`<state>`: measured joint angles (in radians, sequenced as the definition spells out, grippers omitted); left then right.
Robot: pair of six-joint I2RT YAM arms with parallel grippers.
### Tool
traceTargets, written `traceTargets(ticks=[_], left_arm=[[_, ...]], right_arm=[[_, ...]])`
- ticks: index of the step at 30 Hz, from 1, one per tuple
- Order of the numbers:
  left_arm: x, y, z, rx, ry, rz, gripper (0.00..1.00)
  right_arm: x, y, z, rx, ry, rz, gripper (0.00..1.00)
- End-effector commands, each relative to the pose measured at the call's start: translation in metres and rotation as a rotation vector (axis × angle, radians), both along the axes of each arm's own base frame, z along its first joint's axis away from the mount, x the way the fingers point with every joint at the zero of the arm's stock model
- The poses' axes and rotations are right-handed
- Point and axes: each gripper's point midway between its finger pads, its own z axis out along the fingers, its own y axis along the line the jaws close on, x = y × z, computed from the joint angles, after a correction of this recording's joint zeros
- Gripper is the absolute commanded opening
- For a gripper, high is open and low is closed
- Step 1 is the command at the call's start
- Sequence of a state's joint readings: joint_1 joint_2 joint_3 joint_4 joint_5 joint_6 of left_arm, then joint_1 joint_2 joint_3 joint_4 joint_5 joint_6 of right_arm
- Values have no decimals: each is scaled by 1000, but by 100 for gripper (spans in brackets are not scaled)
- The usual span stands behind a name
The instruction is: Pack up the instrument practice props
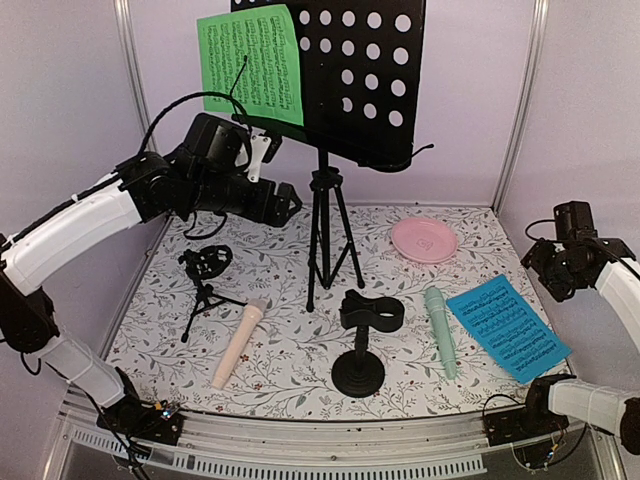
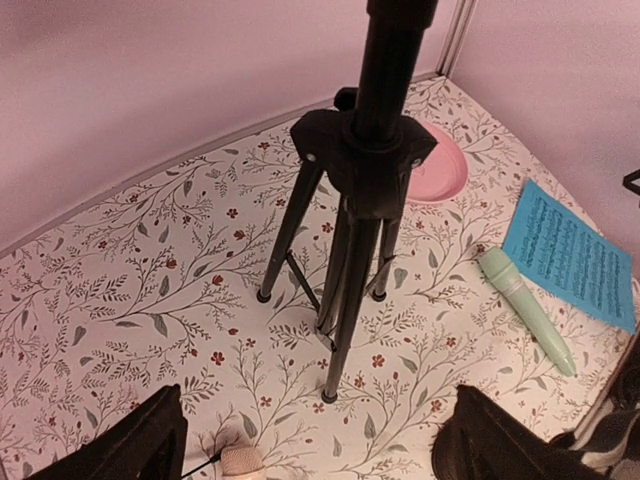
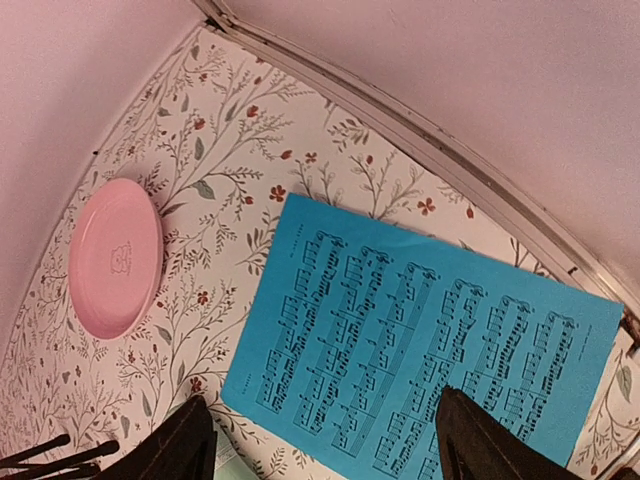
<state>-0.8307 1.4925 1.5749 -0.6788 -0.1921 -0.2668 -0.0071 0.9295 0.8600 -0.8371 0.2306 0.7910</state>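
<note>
I had the left end effector point(image 1: 283, 203) raised just left of the black music stand point(image 1: 345, 90). Its fingers point(image 2: 140, 445) were spread wide with nothing between them. Its wrist camera looked down the stand's pole onto the tripod legs point(image 2: 345, 260), which stood on the floral table point(image 1: 290, 375) towards the back. The green sheet-music page point(image 1: 250, 62) leaned upright on the left part of the stand's perforated desk.

The right end effector point(image 3: 330, 445) hung above the blue sheet-music page point(image 3: 400, 340), also open and gripping nothing. That page lay flat near the table's right edge. Just left of it lay the mint microphone point(image 1: 441, 330). Left of that stood the round-based mic holder point(image 1: 365, 340). The beige microphone point(image 1: 238, 343) lay front-left, near the small tripod mic holder point(image 1: 205, 275), which stood upright. The pink plate point(image 1: 424, 240) sat behind the mint microphone, right of the stand's legs.
</note>
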Motion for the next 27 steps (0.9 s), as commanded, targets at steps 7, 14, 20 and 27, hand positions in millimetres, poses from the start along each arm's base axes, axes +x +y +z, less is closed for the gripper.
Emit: traceTargets(ticks=[7, 14, 20, 27], left_arm=[[32, 7, 41, -44, -43, 81, 93], [49, 14, 75, -105, -91, 129, 93], [50, 14, 97, -140, -101, 142, 92], [40, 24, 126, -206, -134, 157, 91]], right_arm=[[58, 32, 108, -173, -436, 375, 78], [67, 74, 150, -194, -629, 644, 78], [63, 108, 180, -129, -768, 812, 78], [50, 137, 218, -60, -861, 973, 78]])
